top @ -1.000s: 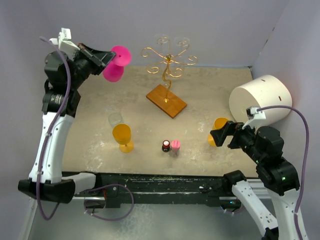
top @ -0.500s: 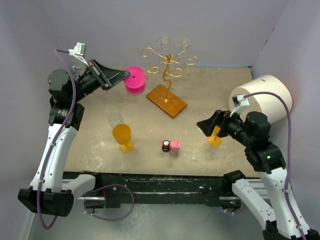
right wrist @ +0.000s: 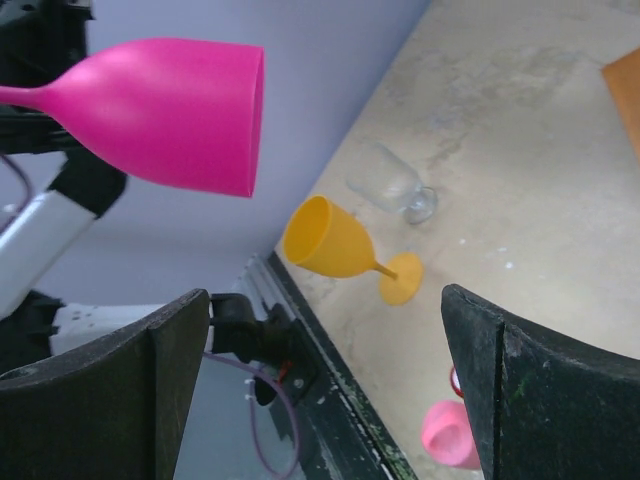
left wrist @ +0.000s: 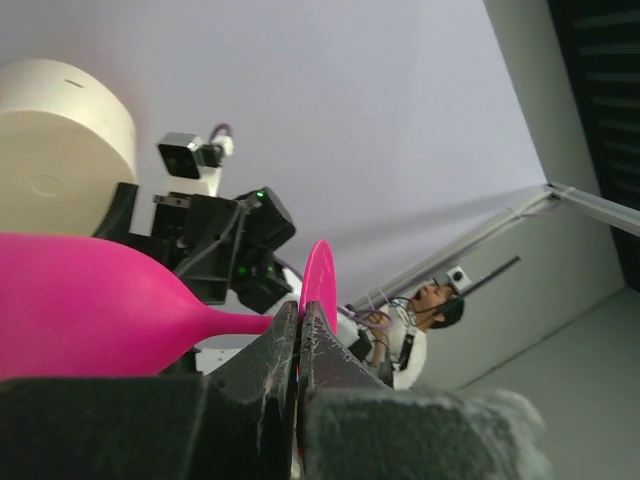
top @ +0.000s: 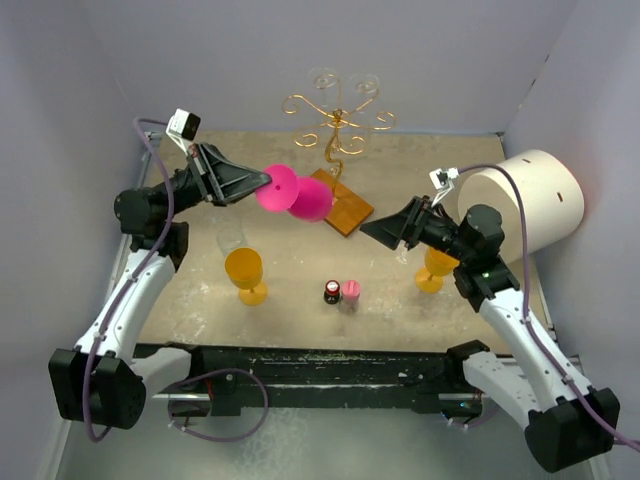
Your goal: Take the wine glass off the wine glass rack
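Observation:
My left gripper (top: 262, 181) is shut on the round foot (left wrist: 318, 285) of a pink wine glass (top: 297, 194). It holds the glass on its side in the air, bowl to the right, just left of the rack's brown base (top: 350, 210). The gold wire wine glass rack (top: 338, 118) stands at the back centre with two clear glasses (top: 322, 80) hanging from its scroll arms. The pink bowl shows in the left wrist view (left wrist: 90, 300) and the right wrist view (right wrist: 170, 115). My right gripper (top: 368, 229) is open and empty, pointing left at the pink glass; its wrist view (right wrist: 325, 295) shows wide jaws.
An orange glass (top: 245, 272) and a clear glass (top: 231, 238) stand front left. A second orange glass (top: 437, 268) stands under my right arm. A small dark bottle (top: 331, 292) and a pink cup (top: 351, 291) sit front centre. A white cylinder (top: 520, 200) lies at the right wall.
My left arm has carried the pink glass from the far left corner rightward and down to beside the rack's base. My right gripper has swung left, away from the right orange glass.

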`<act>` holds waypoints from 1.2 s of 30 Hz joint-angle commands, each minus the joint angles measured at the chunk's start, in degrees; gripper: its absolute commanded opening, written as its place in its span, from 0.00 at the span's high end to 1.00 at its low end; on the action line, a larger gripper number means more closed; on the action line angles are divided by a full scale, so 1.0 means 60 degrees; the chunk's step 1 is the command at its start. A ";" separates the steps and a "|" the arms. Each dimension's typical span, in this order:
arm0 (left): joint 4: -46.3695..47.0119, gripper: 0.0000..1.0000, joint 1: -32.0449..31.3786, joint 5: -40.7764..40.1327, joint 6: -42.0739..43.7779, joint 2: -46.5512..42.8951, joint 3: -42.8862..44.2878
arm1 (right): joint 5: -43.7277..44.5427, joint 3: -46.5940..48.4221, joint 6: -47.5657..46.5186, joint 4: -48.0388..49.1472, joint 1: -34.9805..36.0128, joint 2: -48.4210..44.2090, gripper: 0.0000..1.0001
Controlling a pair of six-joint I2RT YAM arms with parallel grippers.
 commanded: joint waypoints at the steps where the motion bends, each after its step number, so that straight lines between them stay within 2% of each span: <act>1: 0.4095 1.00 -0.0616 -0.0419 -0.2208 0.0426 -0.0249 | -0.1158 -0.0263 0.1771 0.4003 0.0047 0.0235 0.00; 7: 0.5116 1.00 -0.1857 -0.0987 -0.2391 0.1183 -0.0191 | -0.1366 -0.0456 0.3059 0.6313 0.0455 0.0682 0.02; 16: 0.6318 1.00 -0.2000 -0.1580 -0.2970 0.1635 -0.0491 | -0.1242 -0.0774 0.5496 0.9618 0.0744 0.0811 0.29; 21: 0.7188 1.00 -0.2051 -0.1977 -0.3474 0.1934 -0.0727 | -0.1161 -0.0717 0.6826 1.1409 0.0774 0.0901 0.37; 25: 0.7470 1.00 -0.2058 -0.2224 -0.3611 0.2044 -0.0977 | -0.1132 -0.0588 0.7455 1.2362 0.0774 0.0897 0.52; 28: 0.7675 1.00 -0.2062 -0.2355 -0.3741 0.2160 -0.1035 | -0.1135 -0.0552 0.7601 1.2604 0.0774 0.0796 0.62; 33: 0.7702 1.00 -0.2108 -0.2462 -0.3725 0.2218 -0.1047 | -0.1098 -0.0506 0.7720 1.2840 0.0773 0.0629 0.87; 36: 0.7695 0.98 -0.2121 -0.2442 -0.3645 0.2222 -0.0956 | -0.1098 -0.0458 0.7726 1.2825 0.0773 0.0584 0.97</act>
